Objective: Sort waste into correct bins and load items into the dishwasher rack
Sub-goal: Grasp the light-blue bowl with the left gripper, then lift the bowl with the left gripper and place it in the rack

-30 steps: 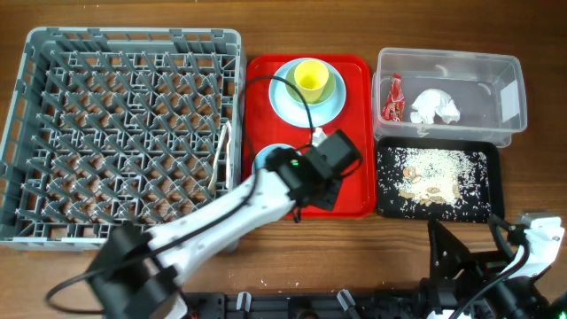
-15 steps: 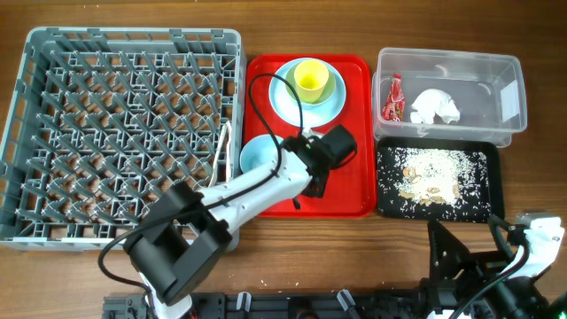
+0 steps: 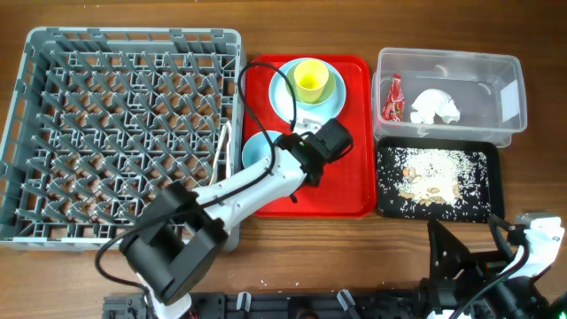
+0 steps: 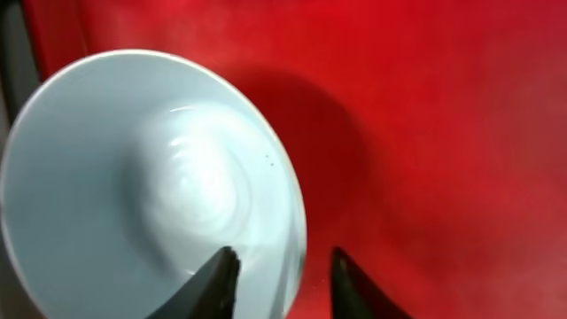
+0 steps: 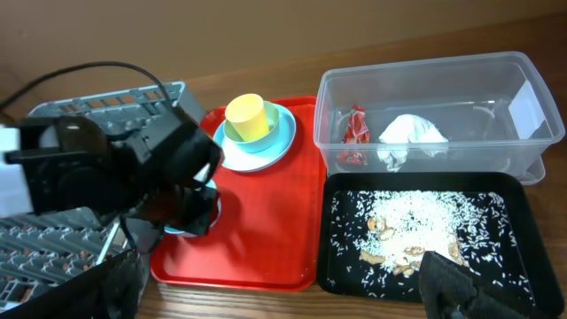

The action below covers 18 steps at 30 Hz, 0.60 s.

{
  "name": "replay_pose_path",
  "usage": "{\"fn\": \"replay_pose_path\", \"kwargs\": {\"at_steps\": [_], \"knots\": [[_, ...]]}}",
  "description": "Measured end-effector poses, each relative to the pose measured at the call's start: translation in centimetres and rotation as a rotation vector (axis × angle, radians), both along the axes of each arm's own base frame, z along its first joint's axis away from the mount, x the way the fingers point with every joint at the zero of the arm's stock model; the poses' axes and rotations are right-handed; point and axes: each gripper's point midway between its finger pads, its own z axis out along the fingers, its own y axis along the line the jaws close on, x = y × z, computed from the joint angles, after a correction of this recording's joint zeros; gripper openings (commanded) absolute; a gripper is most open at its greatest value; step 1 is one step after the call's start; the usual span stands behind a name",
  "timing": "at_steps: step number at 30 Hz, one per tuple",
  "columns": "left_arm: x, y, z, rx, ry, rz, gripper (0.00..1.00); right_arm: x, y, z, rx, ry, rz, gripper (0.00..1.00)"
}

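The small bowl [image 4: 151, 177] is at the left side of the red tray [image 4: 443, 106], beside the dishwasher rack [image 3: 124, 133]. The left gripper [image 4: 282, 282] straddles its rim, one finger inside (whether it pinches, I cannot tell), likely to lift it across. The right gripper [image 5: 283, 288] idles, spread wide.

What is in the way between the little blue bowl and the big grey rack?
Nothing lies loose between them. The bowl sits on the red tray beside the rack. Only the rack's side wall, with a white utensil against it, must be lifted over. The left gripper straddles the bowl's rim.
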Motion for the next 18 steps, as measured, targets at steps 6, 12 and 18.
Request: {"fn": "replay_pose_path", "kwargs": {"at_steps": [6, 12, 18], "knots": [[-0.2, 0.4, -2.4, 0.053, 0.035, 0.002, 0.04, 0.0, 0.0, 0.0, 0.0, 0.0, 0.0, 1.0], [0.2, 0.2, 0.3, 0.018, 0.013, 0.002, 0.04, 0.0, 0.0, 0.0, 0.0, 0.0, 0.0, 1.0], [6.8, -1.6, 16.7, -0.455, -0.128, -0.032, 0.04, 0.0, 0.0, 0.0, 0.0, 0.0, 0.0, 1.0]]}}
